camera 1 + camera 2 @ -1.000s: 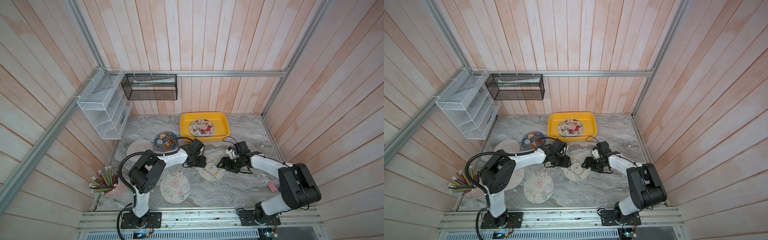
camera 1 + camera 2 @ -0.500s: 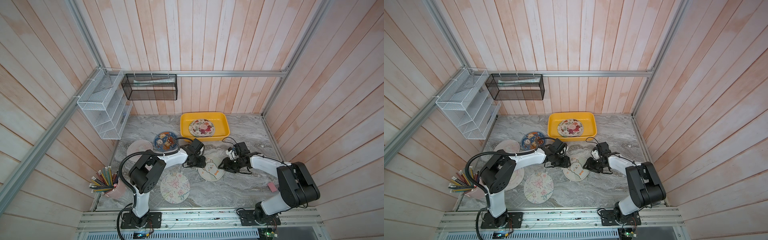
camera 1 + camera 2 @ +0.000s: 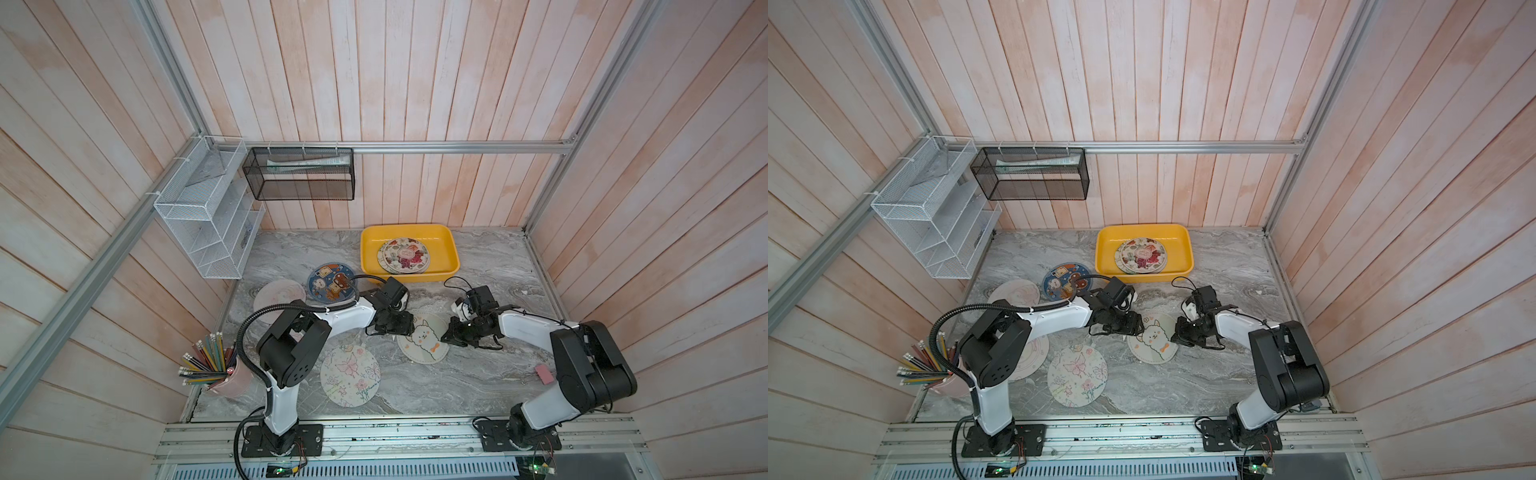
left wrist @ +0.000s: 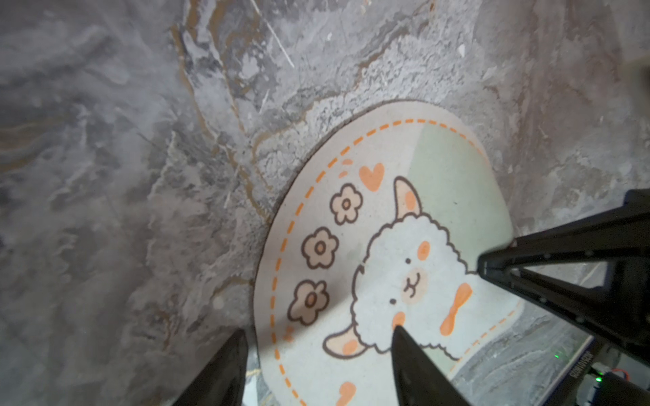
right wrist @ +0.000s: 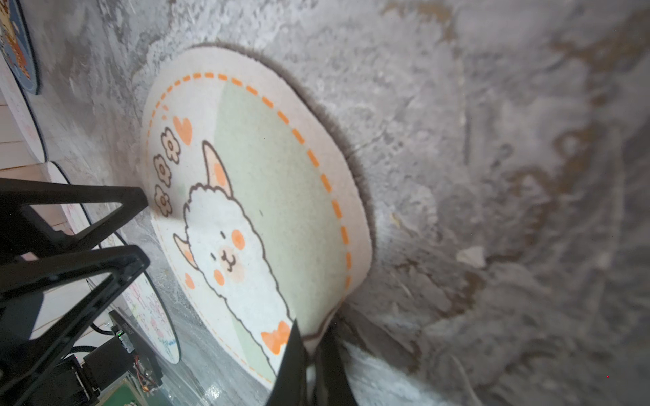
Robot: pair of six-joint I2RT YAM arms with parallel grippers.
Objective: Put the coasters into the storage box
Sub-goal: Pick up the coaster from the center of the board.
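Right gripper (image 5: 313, 337): jaws closed tight on the rim of the alpaca coaster (image 5: 253, 211). The pinched edge is curled up off the marble table (image 5: 492, 140); the rest of the disc lies flat.

Left gripper (image 4: 320, 332): jaws spread wide and holding nothing. They straddle the opposite edge, one finger (image 4: 408, 358) over the print, the other over bare table. Contact: cannot tell.

That coaster sits in front of the storage box (image 3: 450, 249), apart from its near wall, with open marble between.

In the box: stack of floral coasters (image 3: 404, 255), free floor on either side.

On my left-arm side of the box, and nearer me: blue coaster (image 3: 331, 281), pale coaster (image 3: 277, 294), butterfly coaster (image 3: 350, 376). All clear of the alpaca one.
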